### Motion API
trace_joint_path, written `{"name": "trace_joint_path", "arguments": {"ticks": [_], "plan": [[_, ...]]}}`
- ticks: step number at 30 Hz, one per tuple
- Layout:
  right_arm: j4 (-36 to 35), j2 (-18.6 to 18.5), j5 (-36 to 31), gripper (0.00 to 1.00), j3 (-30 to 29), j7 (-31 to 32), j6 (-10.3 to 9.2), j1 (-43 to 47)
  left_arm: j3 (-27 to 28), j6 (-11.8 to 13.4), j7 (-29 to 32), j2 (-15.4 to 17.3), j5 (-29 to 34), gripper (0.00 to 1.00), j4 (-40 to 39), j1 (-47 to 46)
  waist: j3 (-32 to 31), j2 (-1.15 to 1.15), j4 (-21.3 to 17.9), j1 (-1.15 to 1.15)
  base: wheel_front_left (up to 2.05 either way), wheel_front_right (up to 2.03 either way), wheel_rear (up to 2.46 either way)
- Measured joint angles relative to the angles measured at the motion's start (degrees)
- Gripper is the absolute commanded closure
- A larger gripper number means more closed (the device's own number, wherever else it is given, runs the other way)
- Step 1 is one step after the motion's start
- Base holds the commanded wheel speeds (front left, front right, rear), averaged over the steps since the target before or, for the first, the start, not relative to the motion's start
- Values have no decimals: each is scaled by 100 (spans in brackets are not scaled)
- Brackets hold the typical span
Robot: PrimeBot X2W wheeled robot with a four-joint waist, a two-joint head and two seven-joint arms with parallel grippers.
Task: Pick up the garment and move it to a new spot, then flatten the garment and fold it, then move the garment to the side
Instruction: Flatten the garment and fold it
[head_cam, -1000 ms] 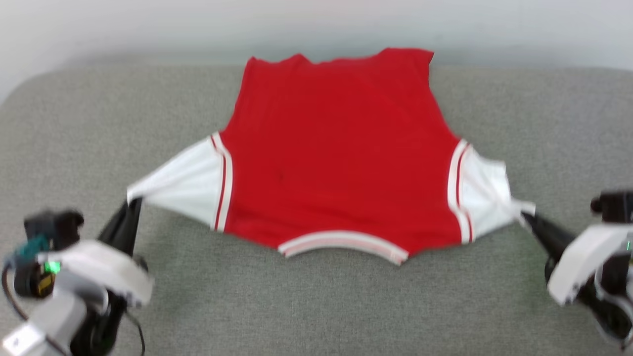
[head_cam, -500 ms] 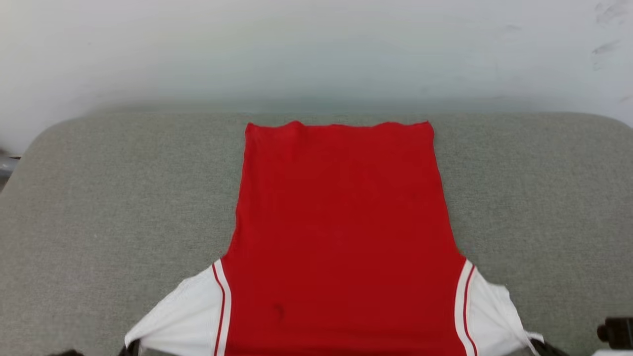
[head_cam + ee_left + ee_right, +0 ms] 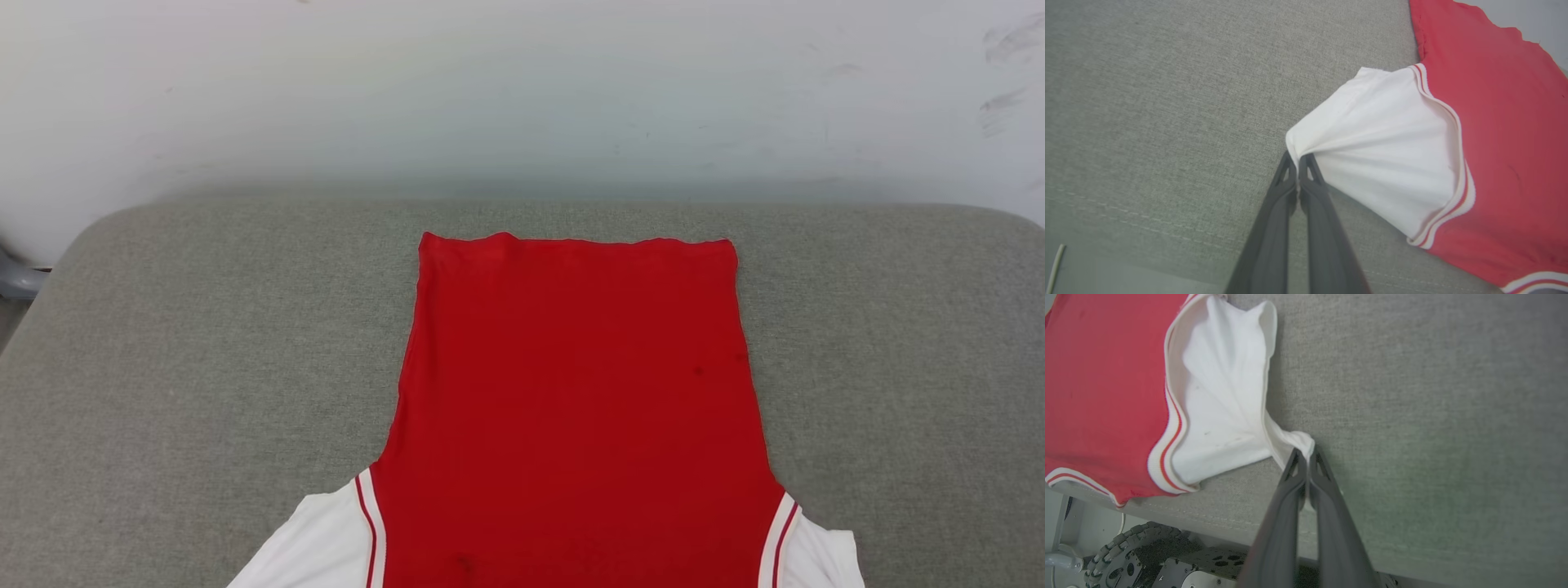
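A grey fabric-covered bench (image 3: 163, 343) with rounded far corners spans the head view. Behind its far edge rises a pale wall (image 3: 522, 98), with dark scuffs (image 3: 1000, 102) near its upper right. Past the bench's far left corner a grey rounded object (image 3: 15, 282) pokes in, too cut off to identify. A stitched seam (image 3: 1126, 211) runs along the near edge, and below it lies a thin pale cord (image 3: 1055, 263).

The head camera looks forward and down over the cushion (image 3: 163, 343) to its far edge and the wall (image 3: 522, 98). Each wrist camera sits close above the near edge, looking along the left gripper (image 3: 1297, 157) or right gripper (image 3: 1306, 453) at one sleeve (image 3: 1380, 163). All share the shirt (image 3: 571, 392).
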Motion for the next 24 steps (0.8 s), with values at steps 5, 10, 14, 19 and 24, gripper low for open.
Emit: {"name": "trace_joint_path", "arguments": {"ticks": [5,10,14,19,24], "plan": [[-311,123,-213,0,-486,-84,-4,-29,36,-42,0,-52,146,100,-30,-37,-15,0,-1,0,0,0,0],[-1260,13,-638,0,-1407,-55,-4,-705,55,-42,-8,-66,380,100,-268,-170,109,0,53,0,0,0,0],[-1688,-102,-927,0,-1760,360,-5,-1500,40,-8,-9,-83,537,100,-459,-373,259,0,151,1,0,0,0],[-1893,-270,-1082,0,-1764,1341,-5,-2792,-59,16,-5,-145,728,100,-667,-669,554,0,329,1,0,0,0],[-1588,-432,-1183,0,-1426,2796,-4,-4075,-174,3,-5,-250,913,100,-782,-1033,953,0,551,2,0,0,0]]}}
